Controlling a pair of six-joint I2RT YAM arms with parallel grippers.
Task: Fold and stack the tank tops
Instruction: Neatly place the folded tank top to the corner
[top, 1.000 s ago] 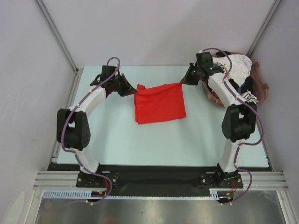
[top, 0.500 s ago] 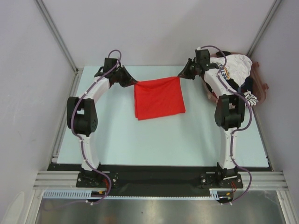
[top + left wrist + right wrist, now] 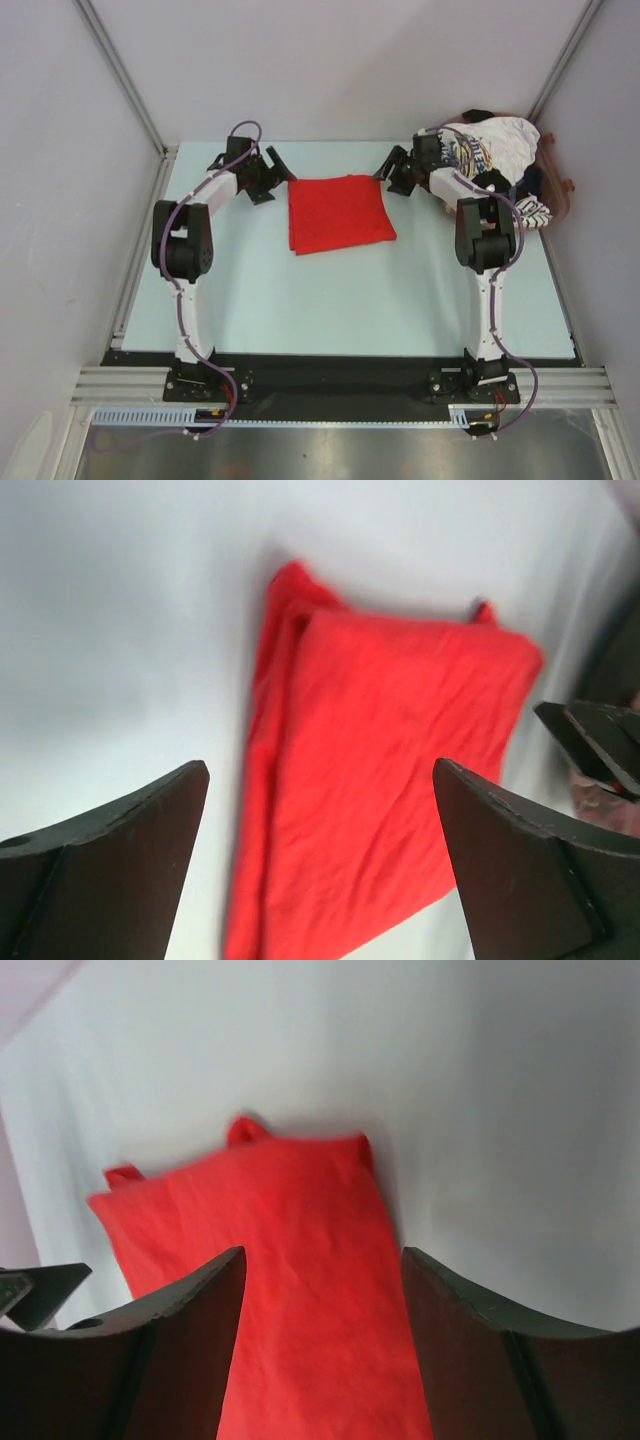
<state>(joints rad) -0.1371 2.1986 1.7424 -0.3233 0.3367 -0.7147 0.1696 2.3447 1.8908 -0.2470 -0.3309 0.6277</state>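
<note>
Cloth first: the red tank top (image 3: 338, 212) lies folded into a rough square in the upper middle of the top view, flat on the table (image 3: 330, 300), with a lower layer showing along its left edge. My left gripper (image 3: 266, 175) sits just off its upper left corner and my right gripper (image 3: 393, 172) just off its upper right corner. Both have their jaws spread wide and hold nothing, and each wrist view shows the red fabric lying clear of the fingers. The other tank tops (image 3: 510, 140) are heaped at the upper right of the frame, beside the right arm.

I judge this fold finished or nearly so, which makes the step in hand getting clear and turning to the heap. To do it well I would lift both grippers straight up before swinging away, so no fingertip drags a corner and opens the layers. Then I would send the right gripper for the white printed top (image 3: 478, 152), pinching that garment alone so the striped one (image 3: 533, 212) near it does not come along.
</note>
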